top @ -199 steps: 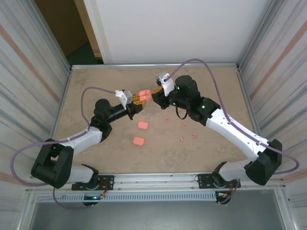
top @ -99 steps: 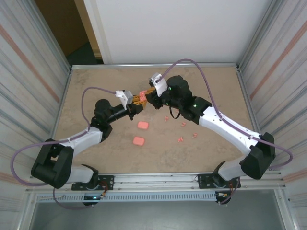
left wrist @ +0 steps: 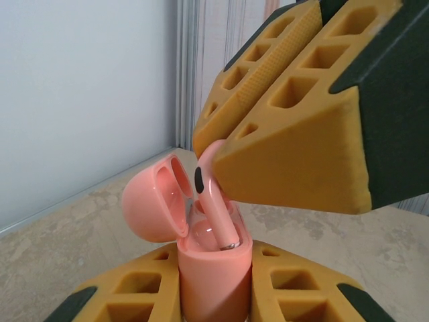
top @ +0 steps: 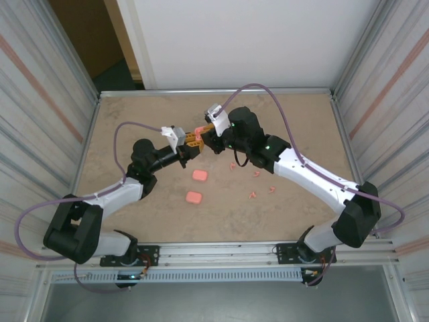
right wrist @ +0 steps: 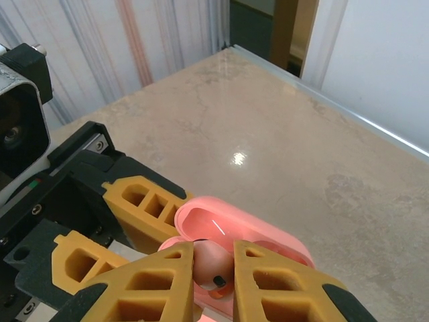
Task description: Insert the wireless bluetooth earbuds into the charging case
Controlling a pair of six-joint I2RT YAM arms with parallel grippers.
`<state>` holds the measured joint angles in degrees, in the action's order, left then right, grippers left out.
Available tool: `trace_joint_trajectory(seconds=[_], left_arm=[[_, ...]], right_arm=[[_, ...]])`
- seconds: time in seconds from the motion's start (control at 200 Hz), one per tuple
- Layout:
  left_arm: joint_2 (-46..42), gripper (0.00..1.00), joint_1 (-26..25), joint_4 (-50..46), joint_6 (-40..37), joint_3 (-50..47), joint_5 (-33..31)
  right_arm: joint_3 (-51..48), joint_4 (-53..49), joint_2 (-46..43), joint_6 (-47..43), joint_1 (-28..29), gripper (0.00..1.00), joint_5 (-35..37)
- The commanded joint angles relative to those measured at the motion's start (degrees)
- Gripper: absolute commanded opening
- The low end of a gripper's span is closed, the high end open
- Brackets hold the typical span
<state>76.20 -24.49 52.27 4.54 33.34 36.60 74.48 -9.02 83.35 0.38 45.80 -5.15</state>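
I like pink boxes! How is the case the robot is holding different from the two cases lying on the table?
The held case stands upright, pinched in the left gripper; the table cases lie flat, untouched. The held case's lid is flipped open; the table cases look shut. The right gripper holds an earbud with its stem in the held case; the table cases get none. All are pink.

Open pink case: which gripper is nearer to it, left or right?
Left. The left gripper is clamped on the base of the case; the right gripper is just above it, pinching an earbud with its stem at the case's opening.
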Motion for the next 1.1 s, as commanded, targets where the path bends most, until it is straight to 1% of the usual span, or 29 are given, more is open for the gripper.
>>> trace_joint_trajectory(seconds=[0.0, 0.606, 0.792, 0.962, 1.098], left_arm=[[-0.5, 0.00, -0.3, 1.9, 0.0, -0.2, 1.1], [-0.6, 0.00, -0.3, 2.0, -0.1, 0.0, 1.0], [-0.9, 0.00, -0.3, 2.0, -0.1, 0.1, 1.0], [-1.0, 0.00, -0.3, 2.0, -0.2, 0.1, 1.2], [-0.9, 0.00, -0.3, 2.0, -0.4, 0.1, 1.3]], right_arm=[[2.4, 0.5, 0.9, -1.5, 0.5, 0.17, 1.1], [3.7, -4.1, 1.9, -1.7, 0.9, 0.19, -3.2], [4.2, -5.1, 1.9, -0.5, 0.5, 0.24, -6.2], [4.9, -5.3, 1.0, 3.8, -2.0, 0.30, -10.6], [5.2, -4.0, -0.7, 7.2, -4.5, 0.39, -13.2]])
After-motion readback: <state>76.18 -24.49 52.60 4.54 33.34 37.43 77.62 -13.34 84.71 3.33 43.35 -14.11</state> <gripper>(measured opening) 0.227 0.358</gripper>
